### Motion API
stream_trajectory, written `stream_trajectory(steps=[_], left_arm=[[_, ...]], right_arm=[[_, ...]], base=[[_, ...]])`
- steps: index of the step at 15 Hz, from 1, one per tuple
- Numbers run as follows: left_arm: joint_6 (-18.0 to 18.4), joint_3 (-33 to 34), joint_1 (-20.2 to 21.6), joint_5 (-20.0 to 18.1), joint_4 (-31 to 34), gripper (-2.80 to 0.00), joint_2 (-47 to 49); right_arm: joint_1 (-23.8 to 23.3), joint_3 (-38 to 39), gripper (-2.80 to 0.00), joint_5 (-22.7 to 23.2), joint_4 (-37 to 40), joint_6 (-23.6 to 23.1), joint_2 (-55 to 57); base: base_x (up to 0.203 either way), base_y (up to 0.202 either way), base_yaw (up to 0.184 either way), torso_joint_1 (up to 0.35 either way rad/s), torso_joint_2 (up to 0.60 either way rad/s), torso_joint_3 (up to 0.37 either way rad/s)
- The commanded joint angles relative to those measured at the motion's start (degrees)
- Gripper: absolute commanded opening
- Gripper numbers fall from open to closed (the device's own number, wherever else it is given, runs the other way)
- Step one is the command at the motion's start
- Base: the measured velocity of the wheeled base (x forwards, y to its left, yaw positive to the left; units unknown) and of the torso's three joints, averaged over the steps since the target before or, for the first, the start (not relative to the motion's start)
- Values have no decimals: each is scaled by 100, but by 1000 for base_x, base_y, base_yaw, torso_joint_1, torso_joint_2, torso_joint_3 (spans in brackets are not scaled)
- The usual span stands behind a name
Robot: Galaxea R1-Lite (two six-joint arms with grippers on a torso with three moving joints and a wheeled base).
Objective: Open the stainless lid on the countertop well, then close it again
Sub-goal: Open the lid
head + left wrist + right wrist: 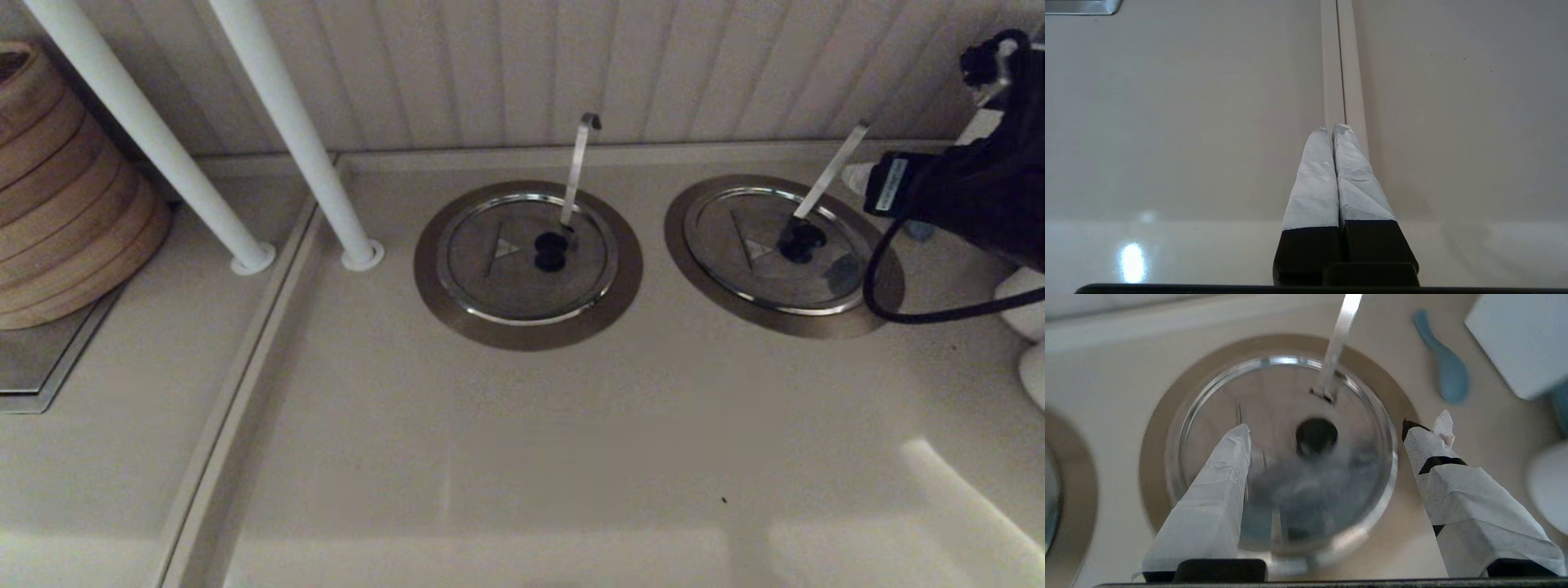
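Head view: round flat stainless lid [775, 249] with black double knob [802, 242] is sitting flat in the brushed-steel-ringed countertop well [849, 322], right of the twin lid [526, 257]. Left wrist view: left tool [1330, 130] is hanging pinched together over the beige counter [1188, 122]. Right wrist view: right tool [1325, 428] is hovering spread wide above the lid, gripping nothing.

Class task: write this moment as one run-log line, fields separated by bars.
lid: shut on well | right claw: open, above lid, not touching | left claw: shut, idle over counter
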Motion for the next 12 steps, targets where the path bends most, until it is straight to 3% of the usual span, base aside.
stream_trajectory(steps=[1, 3, 6, 12], left_arm=[[1, 0, -2, 0, 6, -280, 6], [-5, 0, -2, 3, -2, -280, 6], [1, 0, -2, 8, -2, -280, 6], [-6, 0, -2, 0, 1, -280, 6]], right_arm=[[-128, -4, 0, 154, -520, 17, 524], [-332, 23, 0, 638, -961, 172, 699], [-714, 109, 0, 1653, -1777, 850, 1068], [-852, 105, 0, 1515, -2404, 755, 1616]], base=[[0, 0, 0, 0, 0, 0], [0, 0, 0, 0, 0, 0], [0, 0, 0, 0, 0, 0], [0, 0, 0, 0, 0, 0]])
